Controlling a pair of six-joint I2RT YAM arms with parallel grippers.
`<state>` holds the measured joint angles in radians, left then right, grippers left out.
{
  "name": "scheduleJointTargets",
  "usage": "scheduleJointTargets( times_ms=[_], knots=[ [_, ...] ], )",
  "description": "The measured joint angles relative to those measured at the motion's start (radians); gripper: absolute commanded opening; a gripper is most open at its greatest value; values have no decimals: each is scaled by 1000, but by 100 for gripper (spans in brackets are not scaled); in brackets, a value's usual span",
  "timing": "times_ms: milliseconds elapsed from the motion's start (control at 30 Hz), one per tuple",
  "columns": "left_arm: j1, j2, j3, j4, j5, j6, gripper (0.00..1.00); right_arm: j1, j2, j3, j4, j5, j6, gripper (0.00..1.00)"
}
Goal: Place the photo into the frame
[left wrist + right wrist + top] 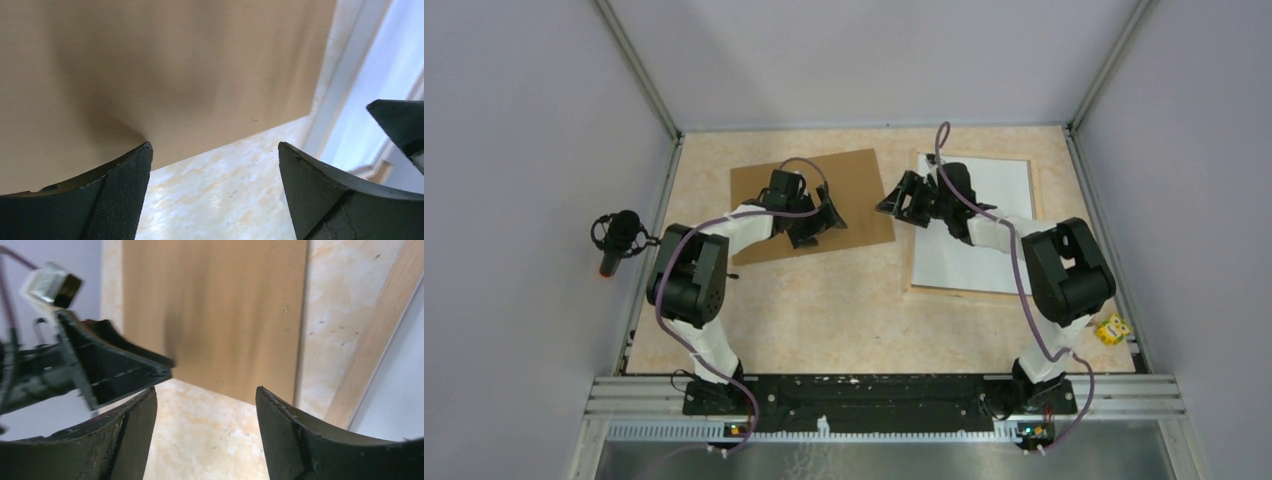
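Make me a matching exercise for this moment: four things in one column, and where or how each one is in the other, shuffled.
Things
1. brown backing board
2. photo
3. left gripper
4. small yellow object

Places or states
A. open and empty, over the brown board
B. white side up on the right, the frame showing as wooden strips along its edges
C. flat on the left half of the table
D. at the table's right edge, on the near side

Pairs: 1-C; 2-B; 3-A; 4-D
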<state>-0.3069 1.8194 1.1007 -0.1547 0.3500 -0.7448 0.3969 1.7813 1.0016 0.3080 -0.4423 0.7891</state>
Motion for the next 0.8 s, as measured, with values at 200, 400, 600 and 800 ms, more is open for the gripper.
scheduleJointTargets(
  times_ms=[200,400,600,800],
  knots=[
    [26,-90,0,-98,-212,60,98,67,84,154,-208,160,-152,77],
    [92,-70,1,-121,-251,34,98,107,190,240,-351,255,-230,77],
    [109,-43,-4,-109,-233,-10,98,113,195,277,-408,295,-257,77],
    [110,-35,-12,-76,-184,-43,98,113,198,253,-352,240,-224,77]
  ],
)
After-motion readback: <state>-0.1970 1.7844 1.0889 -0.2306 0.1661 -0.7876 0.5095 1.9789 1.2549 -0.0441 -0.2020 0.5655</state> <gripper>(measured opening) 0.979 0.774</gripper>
